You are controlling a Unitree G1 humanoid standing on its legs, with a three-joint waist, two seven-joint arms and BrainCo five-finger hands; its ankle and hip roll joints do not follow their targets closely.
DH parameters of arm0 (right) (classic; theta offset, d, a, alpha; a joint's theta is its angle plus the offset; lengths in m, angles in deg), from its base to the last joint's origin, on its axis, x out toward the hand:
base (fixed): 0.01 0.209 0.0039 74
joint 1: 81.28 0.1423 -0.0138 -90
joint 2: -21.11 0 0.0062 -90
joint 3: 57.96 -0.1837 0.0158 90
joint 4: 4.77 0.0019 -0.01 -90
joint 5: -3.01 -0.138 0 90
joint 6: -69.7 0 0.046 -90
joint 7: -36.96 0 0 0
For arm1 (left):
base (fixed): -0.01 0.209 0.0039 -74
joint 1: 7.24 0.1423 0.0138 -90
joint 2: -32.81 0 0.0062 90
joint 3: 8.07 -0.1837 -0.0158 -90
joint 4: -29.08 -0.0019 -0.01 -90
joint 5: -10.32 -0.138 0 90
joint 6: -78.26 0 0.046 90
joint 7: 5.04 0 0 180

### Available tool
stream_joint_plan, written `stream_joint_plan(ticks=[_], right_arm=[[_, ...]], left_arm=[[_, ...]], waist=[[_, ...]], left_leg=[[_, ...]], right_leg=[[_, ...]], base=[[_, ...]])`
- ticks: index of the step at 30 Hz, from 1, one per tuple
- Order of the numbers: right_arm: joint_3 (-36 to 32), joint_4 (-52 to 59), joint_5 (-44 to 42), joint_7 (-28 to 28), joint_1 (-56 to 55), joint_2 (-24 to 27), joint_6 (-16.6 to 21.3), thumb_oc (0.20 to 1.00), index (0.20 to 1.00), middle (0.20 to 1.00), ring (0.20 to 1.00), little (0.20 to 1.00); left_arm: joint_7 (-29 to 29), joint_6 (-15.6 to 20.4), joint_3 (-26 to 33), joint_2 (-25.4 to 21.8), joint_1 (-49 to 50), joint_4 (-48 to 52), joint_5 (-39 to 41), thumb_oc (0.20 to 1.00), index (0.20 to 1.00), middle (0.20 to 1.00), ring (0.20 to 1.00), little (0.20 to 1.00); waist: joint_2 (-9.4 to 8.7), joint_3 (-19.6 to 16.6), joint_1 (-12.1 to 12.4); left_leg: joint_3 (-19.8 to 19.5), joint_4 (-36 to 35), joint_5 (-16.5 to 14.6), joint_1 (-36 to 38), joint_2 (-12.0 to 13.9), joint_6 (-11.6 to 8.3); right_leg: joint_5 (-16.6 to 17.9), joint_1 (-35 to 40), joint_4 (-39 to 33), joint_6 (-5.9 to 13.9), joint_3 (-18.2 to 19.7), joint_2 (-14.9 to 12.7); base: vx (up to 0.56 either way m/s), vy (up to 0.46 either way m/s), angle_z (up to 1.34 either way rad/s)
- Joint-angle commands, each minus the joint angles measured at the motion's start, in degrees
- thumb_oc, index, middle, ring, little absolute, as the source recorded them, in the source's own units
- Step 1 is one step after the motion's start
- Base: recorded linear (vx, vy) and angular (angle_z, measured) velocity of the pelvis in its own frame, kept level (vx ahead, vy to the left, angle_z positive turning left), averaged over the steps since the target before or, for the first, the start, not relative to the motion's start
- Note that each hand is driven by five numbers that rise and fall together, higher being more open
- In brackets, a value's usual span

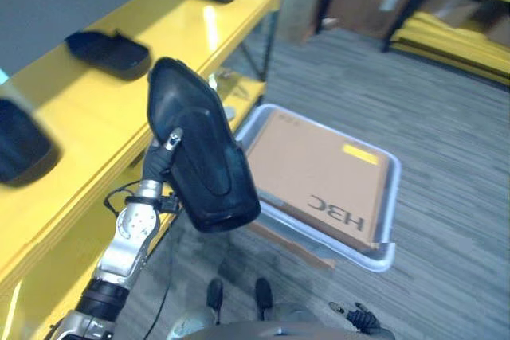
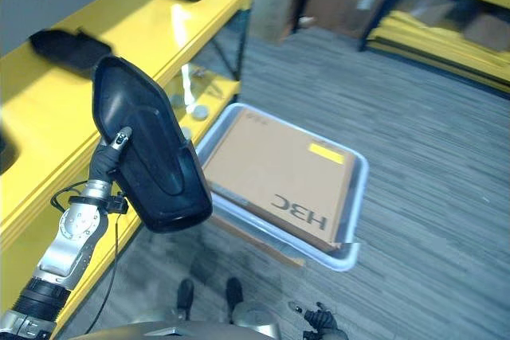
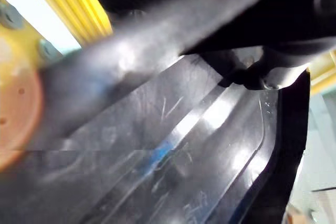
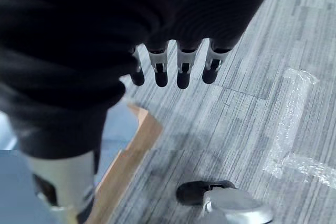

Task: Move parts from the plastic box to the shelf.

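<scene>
A large black moulded part (image 1: 199,153) is held up by the left robot hand (image 1: 162,151), raised between the yellow shelf (image 1: 119,109) and the plastic box (image 1: 386,256). A finger is seen pinching the part's edge; the rest of the grip is hidden behind the part. In the left wrist view the glossy black surface is seen very close. Three more black parts (image 1: 107,52) lie on the shelf top. The grey-blue plastic box rests on the grey floor with a cardboard carton (image 1: 319,177) in it. The right robot hand (image 4: 173,69) hangs over the floor, fingers straight and relaxed, nothing held.
</scene>
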Motion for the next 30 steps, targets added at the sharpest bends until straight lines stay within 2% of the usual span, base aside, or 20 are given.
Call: stream_joint_plan(ticks=[1,3,4,5,6,8,9,10,15,17,19,20,21,22,23,24,25,26,27,30], right_arm=[[-1.81,-1.77,2.48,-0.19,1.03,0.59,-2.02,1.000,1.000,1.000,1.000,1.000],[-2.32,-4.26,4.17,-0.49,1.48,0.68,-3.29,1.000,1.000,1.000,1.000,1.000],[-2.46,-4.72,5.05,-0.79,1.33,0.72,-4.02,1.000,1.000,1.000,1.000,1.000],[-2.90,-4.38,4.80,-0.84,1.10,0.64,-3.99,1.000,1.000,1.000,1.000,1.000],[-3.29,-4.38,4.53,-0.53,0.76,0.49,-4.19,1.000,1.000,1.000,1.000,1.000],[-3.28,-4.38,4.53,-0.53,0.78,0.47,-4.19,1.000,1.000,1.000,1.000,1.000],[-3.33,-3.92,4.66,0.45,0.22,0.17,-4.43,1.000,1.000,1.000,1.000,1.000],[-3.56,-3.69,4.54,0.40,-0.01,-0.02,-4.49,1.000,1.000,1.000,1.000,1.000],[-3.23,-3.11,4.02,-0.30,1.20,-0.25,-4.56,1.000,1.000,1.000,1.000,1.000],[-2.72,-2.68,4.43,-0.68,2.40,-0.30,-4.40,1.000,1.000,1.000,1.000,1.000],[-0.76,-1.49,6.30,-1.13,3.94,-0.52,-4.51,1.000,1.000,1.000,1.000,1.000],[1.02,-0.29,7.68,-1.22,5.16,-1.11,-4.50,1.000,1.000,1.000,1.000,1.000],[1.00,-0.28,7.68,-1.23,5.21,-1.14,-4.51,1.000,1.000,1.000,1.000,1.000],[1.90,0.25,7.74,-1.58,5.47,-1.58,-4.36,1.000,1.000,1.000,1.000,1.000],[4.09,0.37,6.60,-1.34,4.89,-2.81,-3.75,1.000,1.000,1.000,1.000,1.000],[4.10,0.38,6.59,-1.34,4.90,-2.82,-3.74,1.000,1.000,1.000,1.000,1.000],[4.57,0.53,5.87,-1.30,4.20,-2.91,-3.45,1.000,1.000,1.000,1.000,1.000],[4.65,0.59,5.46,-1.29,3.32,-2.86,-3.16,1.000,1.000,1.000,1.000,1.000],[4.22,0.05,4.90,-1.14,2.50,-2.91,-3.26,1.000,1.000,1.000,1.000,1.000],[5.64,-1.82,7.52,-0.39,2.21,-2.60,-3.97,1.000,1.000,1.000,1.000,1.000]], left_arm=[[-0.24,6.18,5.54,-0.06,-4.13,8.34,-2.92,0.200,0.200,0.200,0.200,0.200],[-0.12,6.05,5.41,-0.94,-4.84,9.85,-4.51,0.200,0.200,0.200,0.200,0.200],[0.21,5.92,5.12,-1.31,-5.13,10.68,-4.94,0.200,0.200,0.200,0.200,0.200],[0.58,5.81,5.31,-1.91,-5.16,11.13,-5.64,0.200,0.200,0.200,0.200,0.200],[0.90,5.83,5.61,-2.39,-4.84,11.94,-6.13,0.200,0.200,0.200,0.200,0.200],[0.91,5.79,5.65,-2.41,-4.82,12.01,-6.13,0.200,0.200,0.200,0.200,0.200],[1.58,5.97,6.84,-2.81,-3.91,13.47,-6.00,0.200,0.200,0.200,0.200,0.200],[1.77,6.18,7.13,-3.02,-3.71,14.03,-6.05,0.200,0.200,0.200,0.200,0.200],[1.72,6.06,6.83,-4.04,-4.18,15.96,-6.92,0.200,0.200,0.200,0.200,0.200],[1.33,5.79,5.95,-5.64,-4.79,17.14,-8.68,0.200,0.200,0.200,0.200,0.200],[0.26,5.86,5.21,-5.83,-5.65,17.72,-8.88,0.200,0.200,0.200,0.200,0.200],[0.00,5.79,4.50,-6.60,-6.61,17.95,-9.23,0.200,0.200,0.200,0.200,0.200],[-0.01,5.79,4.51,-6.64,-6.67,17.93,-9.25,0.200,0.200,0.200,0.200,0.200],[-0.22,5.99,3.29,-7.14,-7.59,17.63,-9.19,0.200,0.200,0.200,0.200,0.200],[0.13,6.54,0.40,-7.04,-10.25,16.08,-8.00,0.200,0.200,0.200,0.200,0.200],[0.13,6.56,0.41,-7.06,-10.29,16.05,-8.00,0.200,0.200,0.200,0.200,0.200],[0.43,6.79,-0.87,-6.81,-11.30,15.82,-7.40,0.200,0.200,0.200,0.200,0.200],[0.45,6.97,-2.09,-6.26,-11.80,15.24,-7.11,0.200,0.200,0.200,0.200,0.200],[1.49,7.15,-2.47,-6.01,-12.77,15.23,-6.54,0.200,0.200,0.200,0.200,0.200],[1.76,7.13,-1.84,-6.03,-11.60,15.55,-6.03,0.200,0.200,0.200,0.200,0.200]], waist=[[1.32,-1.79,-1.40],[1.56,-2.38,-1.57],[1.50,-2.98,-2.06],[1.32,-3.35,-2.22],[0.90,-3.43,-2.35],[0.89,-3.50,-2.45],[-0.02,-4.12,-2.59],[-0.26,-4.58,-2.73],[-0.11,-6.11,-2.22],[-0.49,-6.59,-1.52],[-0.44,-5.90,-1.08],[-0.55,-4.89,-1.20],[-0.62,-4.97,-1.16],[-0.76,-4.65,-2.34],[-0.87,-5.15,-4.72],[-0.91,-5.29,-4.58],[-0.90,-5.57,-5.10],[-1.03,-5.58,-5.42],[-1.06,-5.64,-4.79],[-0.39,-6.28,-4.04]], left_leg=[[3.67,-0.64,3.59,-4.93,6.96,-2.04],[7.97,-0.33,2.36,-4.81,6.69,-0.77],[12.24,1.43,0.40,-3.90,6.59,-0.21],[13.34,2.58,-0.63,-3.61,6.32,0.01],[14.52,4.72,-3.14,-2.66,6.00,0.33],[14.43,4.93,-3.07,-2.98,5.96,0.38],[17.07,7.53,-7.37,-0.83,5.14,1.03],[17.95,7.05,-8.23,0.08,4.77,1.14],[18.08,0.15,-7.01,2.88,4.29,1.61],[18.00,-0.33,-7.70,3.58,3.45,2.61],[18.18,0.51,-8.77,3.88,2.39,4.19],[18.35,0.86,-9.06,4.25,2.19,5.06],[18.42,0.87,-8.83,3.98,2.15,5.09],[17.17,0.67,-8.69,4.30,2.10,5.33],[13.52,-0.29,-8.11,4.34,1.69,5.49],[13.69,-0.28,-7.91,4.07,1.73,5.42],[11.77,-0.05,-7.82,3.52,1.43,5.49],[9.98,0.31,-8.04,3.31,1.12,5.45],[7.24,0.62,-7.93,2.88,0.72,5.23],[6.30,0.50,-7.72,3.01,0.33,5.23]], right_leg=[[-5.77,-5.05,5.88,2.22,-1.93,-1.71],[-6.05,-5.37,5.85,2.12,-4.78,-2.34],[-6.13,-4.29,5.02,2.17,-7.25,-3.19],[-5.73,-4.22,4.63,2.12,-8.04,-3.67],[-5.80,-3.43,4.28,2.12,-9.12,-4.39],[-5.59,-3.55,4.16,2.12,-9.22,-4.42],[-5.56,-2.74,3.56,2.12,-11.82,-5.68],[-5.40,-2.34,2.99,2.30,-12.89,-5.96],[-4.12,-1.01,1.74,3.39,-16.37,-6.68],[-4.09,-0.83,2.64,4.04,-16.20,-7.49],[-4.24,-2.01,7.24,4.75,-15.61,-9.34],[-4.24,-4.12,11.65,5.32,-12.56,-9.88],[-4.02,-4.39,11.63,5.28,-12.50,-9.92],[-4.64,-5.89,12.83,5.47,-7.15,-7.24],[-6.10,-8.86,12.58,5.13,10.14,0.62],[-5.78,-9.12,12.46,5.09,10.29,0.68],[-5.84,-9.17,11.73,4.50,15.72,2.61],[-5.63,-9.59,12.14,4.01,18.42,3.99],[-5.80,-8.05,11.00,3.43,18.19,2.97],[-5.39,-6.04,8.70,3.16,16.51,2.20]], base=[[-0.06,-0.042,1.57],[-0.03,-0.061,1.29],[-0.03,-0.038,1.20],[-0.03,-0.014,1.31],[-0.04,0.004,1.30],[-0.03,0.015,0.81],[-0.03,0.051,0.56],[-0.04,0.080,0.59],[0.04,0.132,0.68],[0.08,0.214,0.29],[0.02,0.261,0.19],[-0.02,0.227,-0.06],[-0.01,0.133,-0.18],[0.11,0.060,0.21],[0.11,0.054,0.53],[0.15,0.030,1.11],[0.08,-0.018,1.22],[0.13,-0.080,1.26],[0.08,-0.076,0.94],[0.09,-0.123,1.14]])
